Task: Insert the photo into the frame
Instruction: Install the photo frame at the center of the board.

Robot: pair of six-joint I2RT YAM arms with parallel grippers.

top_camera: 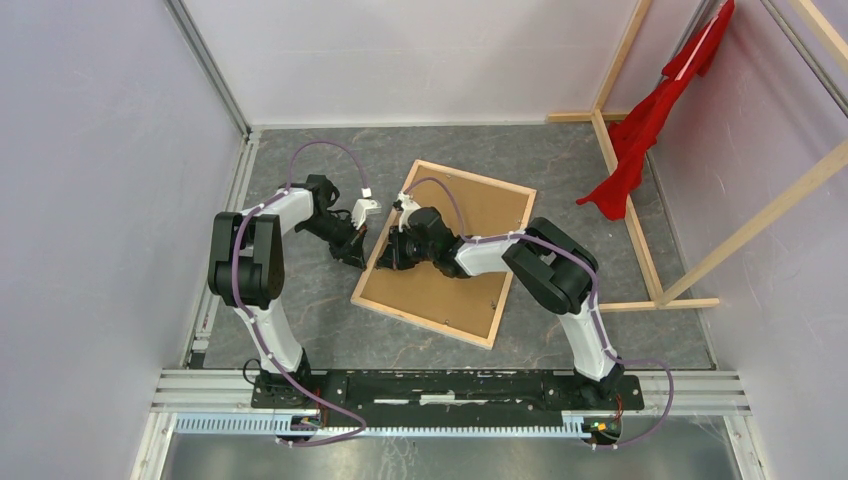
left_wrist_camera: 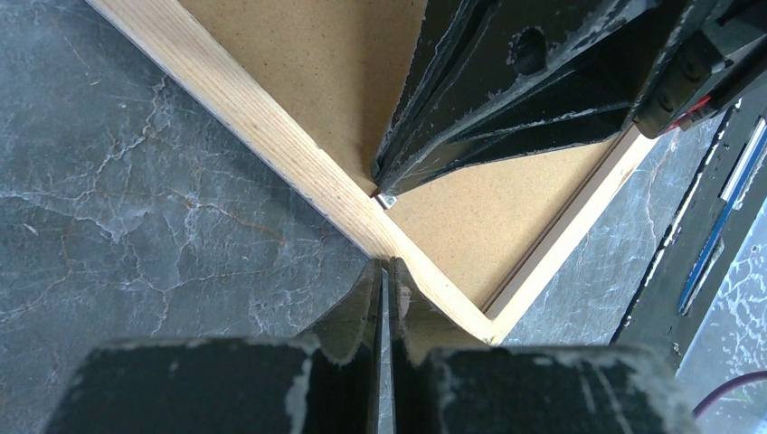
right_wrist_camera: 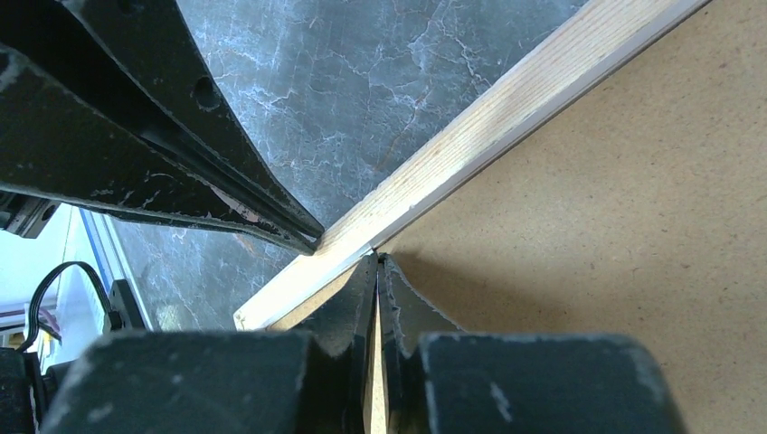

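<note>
The frame [top_camera: 383,235] lies back up on the dark table, its light wood border around the brown backing board [top_camera: 470,215]. The photo is hidden. My left gripper [top_camera: 355,248] is shut, its tips touching the outer side of the frame's left border [left_wrist_camera: 271,136]; the left wrist view shows its tips [left_wrist_camera: 387,268]. My right gripper [top_camera: 396,250] is shut, its tips [right_wrist_camera: 377,260] on the backing board [right_wrist_camera: 588,226] just inside the same border [right_wrist_camera: 470,136], at a small metal tab [left_wrist_camera: 386,200]. The two grippers face each other across the border.
A red cloth [top_camera: 650,120] hangs on bare wooden beams [top_camera: 628,200] at the back right. White walls close the left, back and right sides. A metal rail [top_camera: 450,385] holding the arm bases runs along the near edge.
</note>
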